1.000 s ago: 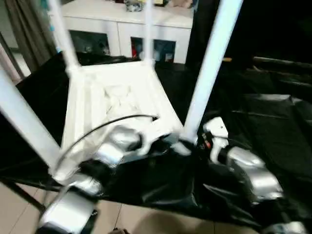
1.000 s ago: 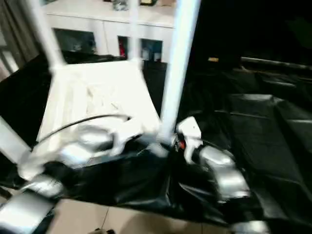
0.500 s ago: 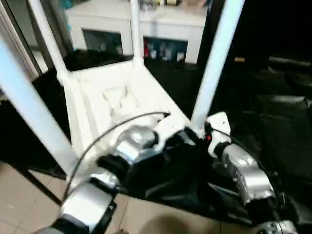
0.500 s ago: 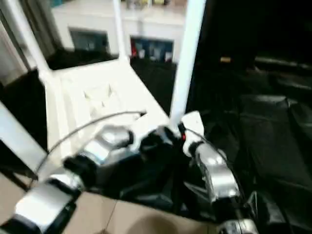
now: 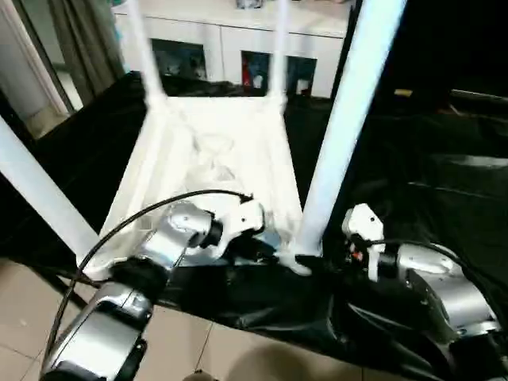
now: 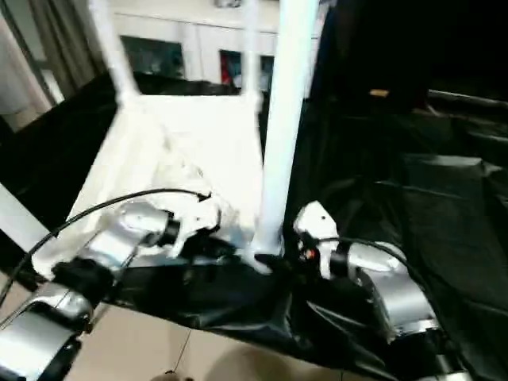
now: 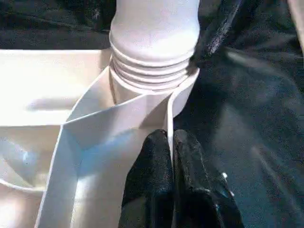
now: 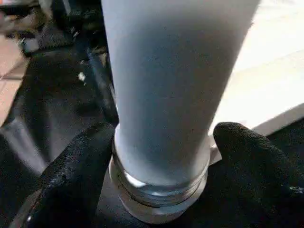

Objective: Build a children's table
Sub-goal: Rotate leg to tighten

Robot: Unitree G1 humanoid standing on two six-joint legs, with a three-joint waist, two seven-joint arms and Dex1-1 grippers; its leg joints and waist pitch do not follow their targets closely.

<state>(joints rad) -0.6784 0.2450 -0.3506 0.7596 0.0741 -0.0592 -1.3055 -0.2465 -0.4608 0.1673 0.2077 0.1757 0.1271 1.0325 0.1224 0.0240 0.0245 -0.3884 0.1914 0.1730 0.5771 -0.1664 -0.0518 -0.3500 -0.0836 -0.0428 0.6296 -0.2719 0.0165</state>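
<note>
The white children's table lies upside down, its ribbed top (image 5: 214, 151) on a black sheet, with four legs standing up. My left gripper (image 7: 171, 142) is shut on the thin rim wall of the top, right beside the near right corner socket (image 7: 156, 90). The threaded base of the near right leg (image 5: 341, 135) sits in that socket. My right gripper (image 8: 164, 137) is at the foot of this leg, one black finger (image 8: 80, 161) pressed on each side. The near left leg (image 5: 40, 198) and both far legs (image 5: 143, 48) rise out of the picture.
A white cabinet with glass doors (image 5: 230, 40) stands behind the table. Crumpled black sheet (image 5: 429, 182) covers the surface to the right. Tiled floor (image 5: 24, 317) lies below the near edge, and a curtain (image 5: 79, 48) hangs far left. A black cable (image 5: 143, 218) arcs over my left forearm.
The head view has swung and tilted, so the whole scene shifts. Both grippers stay at the near right corner, the left on the rim and the right on the leg's base.
</note>
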